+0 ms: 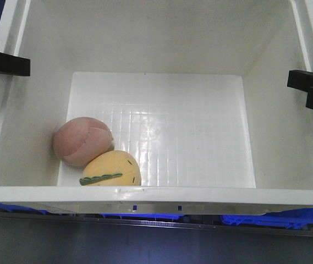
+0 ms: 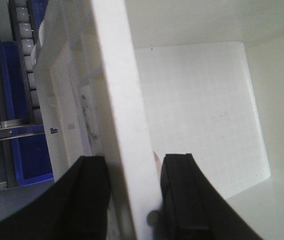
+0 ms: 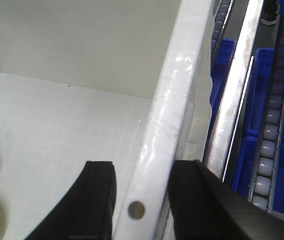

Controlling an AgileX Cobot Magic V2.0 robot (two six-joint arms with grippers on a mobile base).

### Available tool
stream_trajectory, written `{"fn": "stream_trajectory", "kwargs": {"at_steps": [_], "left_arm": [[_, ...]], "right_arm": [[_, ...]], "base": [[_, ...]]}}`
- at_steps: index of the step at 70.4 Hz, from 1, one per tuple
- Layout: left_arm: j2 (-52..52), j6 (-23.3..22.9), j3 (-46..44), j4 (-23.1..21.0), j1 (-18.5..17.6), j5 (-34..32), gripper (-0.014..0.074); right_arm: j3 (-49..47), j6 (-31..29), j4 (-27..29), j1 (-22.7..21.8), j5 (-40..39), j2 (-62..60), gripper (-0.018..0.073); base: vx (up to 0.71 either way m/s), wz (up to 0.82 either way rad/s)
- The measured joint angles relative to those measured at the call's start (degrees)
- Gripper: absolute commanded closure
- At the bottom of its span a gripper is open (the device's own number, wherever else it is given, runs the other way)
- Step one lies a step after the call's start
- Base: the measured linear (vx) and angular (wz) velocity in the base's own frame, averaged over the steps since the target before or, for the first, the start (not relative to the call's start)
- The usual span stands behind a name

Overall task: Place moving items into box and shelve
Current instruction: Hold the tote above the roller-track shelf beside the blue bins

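Between the two arms sits the large white rectangular plastic tote, one in number, its long axis running left to right across the robot's front, so each short side wall faces one arm. On that relation the carry turns: the left gripper straddles the left wall, one black finger outside and one inside, and the right gripper straddles the right wall in the same way, both clenched on the tote's rim as far as the wrist views show. Neither arm is nearer; they stand opposite each other at about the same depth along the walls, which suggests a level two-handed carry toward the shelf. Beyond and below the tote lie blue plastic bins and a roller track; how many bins there are cannot be counted. Inside the tote, on its gridded floor, rest two plush balls, both in the near-left corner: the dusty pink seamed ball and, touching it on the near side, the pale yellow ball with a green stitched stripe.
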Motion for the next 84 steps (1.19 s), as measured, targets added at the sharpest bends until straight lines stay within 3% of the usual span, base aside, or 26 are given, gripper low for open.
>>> {"fn": "stream_trajectory", "kwargs": {"at_steps": [84], "left_arm": [[-0.1,0.0,0.0,0.0,0.0,0.0,0.0602]], "right_arm": [[0.0,0.0,0.0,0.0,0.1,0.0,0.0564]], "base": [[0.07,0.05]]}}
